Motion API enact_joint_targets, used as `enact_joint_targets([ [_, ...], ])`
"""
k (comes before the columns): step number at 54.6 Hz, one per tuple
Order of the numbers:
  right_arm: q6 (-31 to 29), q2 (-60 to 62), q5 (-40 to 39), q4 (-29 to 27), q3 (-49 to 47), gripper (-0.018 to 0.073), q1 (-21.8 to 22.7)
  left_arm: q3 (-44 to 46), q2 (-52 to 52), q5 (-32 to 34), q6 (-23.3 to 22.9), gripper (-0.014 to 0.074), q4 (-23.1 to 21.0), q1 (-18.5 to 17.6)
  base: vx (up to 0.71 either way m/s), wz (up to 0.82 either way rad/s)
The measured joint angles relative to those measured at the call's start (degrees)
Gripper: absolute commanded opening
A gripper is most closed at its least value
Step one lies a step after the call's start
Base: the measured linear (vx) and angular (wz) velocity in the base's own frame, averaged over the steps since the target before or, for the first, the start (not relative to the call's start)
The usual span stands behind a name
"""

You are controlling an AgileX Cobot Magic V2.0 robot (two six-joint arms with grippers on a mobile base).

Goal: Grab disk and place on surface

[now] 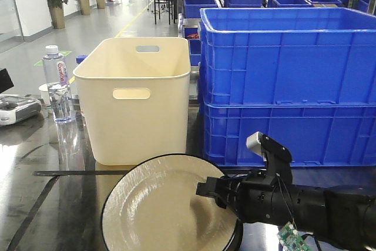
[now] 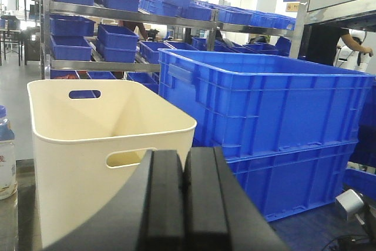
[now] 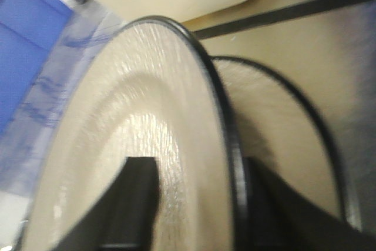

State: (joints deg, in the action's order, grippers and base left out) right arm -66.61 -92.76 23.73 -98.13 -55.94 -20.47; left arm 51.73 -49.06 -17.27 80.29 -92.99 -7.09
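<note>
step: set disk (image 1: pixel 158 210) down | right fingers (image 1: pixel 207 191) clamped on its rim, disk tilted low over table (image 1: pixel 70 227) | left fingers (image 2: pixel 176 180) pressed together, empty | advice: level it, lower gently (glossy top), then release

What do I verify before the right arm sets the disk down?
1. Right gripper shut on the disk rim: ok.
2. Disk flat on the surface: not ok, it is tilted in the right wrist view.
3. Surface around the disk free of objects: ok, as far as it shows.
4. Gap between the disk edge and the cream bin: cannot tell.
5. Left gripper shut, no disk in its view: ok.
6. Water bottle upright, off to the side: ok.
</note>
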Motion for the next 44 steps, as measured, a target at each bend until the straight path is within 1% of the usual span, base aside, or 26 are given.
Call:
enact_joint_targets([
  [5,-4.05,0.00,-3.21,0.00,0.00,0.0588,0.00,0.00,0.00,0.00,0.00,-0.0007,0.00,0.00,0.00,0.00],
  [8,-6.87,0.07,-5.28,-0.24,0.00,0.0610,0.00,0.00,0.00,0.00,0.00,-0.0007,0.00,0.00,0.00,0.00],
  [10,-10.09,0.52,-7.90,-0.34,-0.05,0.0618,0.00,0.00,0.00,0.00,0.00,-0.0007,0.00,0.00,0.00,0.00],
  [13,-14.67,1.35,-11.85,-0.52,-0.05,0.0619,0.00,0.00,0.00,0.00,0.00,-0.0006,0.06,0.00,0.00,0.00],
  [17,-21.85,3.49,-19.22,-0.92,-0.05,0.0613,0.00,-0.05,0.00,0.00,0.00,-0.0005,1.10,0.00,0.00,0.00],
  [20,-27.53,5.10,-23.73,-1.34,-0.05,0.0601,0.00,-0.13,0.00,0.00,-0.24,-0.0004,3.08,0.00,0.00,0.00],
  [24,-33.98,9.20,-30.92,-1.83,-0.05,0.0556,0.00,-0.98,0.00,0.18,-2.11,-0.0004,6.91,0.00,0.00,0.00],
  [27,-38.24,12.44,-35.18,-2.27,-0.05,0.0490,0.00,-2.59,0.00,0.87,-5.59,-0.0002,11.89,0.00,0.00,0.00],
  [30,-41.53,15.52,-38.59,-2.61,-0.05,0.0389,0.00,-4.96,-0.05,2.42,-9.92,-0.0002,16.72,0.00,0.00,0.00],
  [31,-41.99,16.93,-39.32,-2.67,-0.05,0.0358,0.00,-5.65,-0.06,2.88,-11.16,-0.0001,19.03,0.00,0.00,0.00],
  [32,-42.34,17.89,-40.04,-2.71,-0.05,0.0309,0.00,-6.75,-0.24,3.58,-13.11,-0.0001,20.62,0.00,0.00,0.00],
  [33,-42.73,19.31,-41.04,-2.71,-0.05,0.0274,0.00,-7.89,-0.50,4.30,-14.45,-0.0001,23.10,0.00,0.00,0.00],
  [34,-43.11,21.31,-42.45,-2.71,-0.05,0.0183,0.00,-9.04,-0.81,5.23,-17.27,-0.0001,26.52,0.00,0.00,0.00],
  [35,-43.35,22.81,-42.88,-2.71,-0.05,0.0127,0.00,-10.20,-1.19,5.69,-19.47,-0.0001,29.08,0.00,0.00,0.00],
  [37,-43.58,25.35,-43.58,-2.71,-0.05,0.0034,0.00,-12.46,-2.21,6.75,-23.94,-0.0001,33.37,0.07,0.00,0.00],
  [38,-43.63,26.89,-43.84,-2.71,-0.05,-0.0002,0.00,-13.17,-2.62,7.02,-25.46,-0.0001,35.89,0.18,0.00,0.00],
  [40,-43.63,30.01,-44.15,-2.71,0.06,-0.0016,0.00,-15.36,-4.23,7.52,-29.98,-0.0001,40.67,0.61,0.00,0.00],
  [44,-43.63,34.79,-43.82,-2.71,0.72,-0.0015,0.00,-17.45,-6.71,7.20,-37.06,-0.0001,47.38,1.63,0.00,0.00],
])
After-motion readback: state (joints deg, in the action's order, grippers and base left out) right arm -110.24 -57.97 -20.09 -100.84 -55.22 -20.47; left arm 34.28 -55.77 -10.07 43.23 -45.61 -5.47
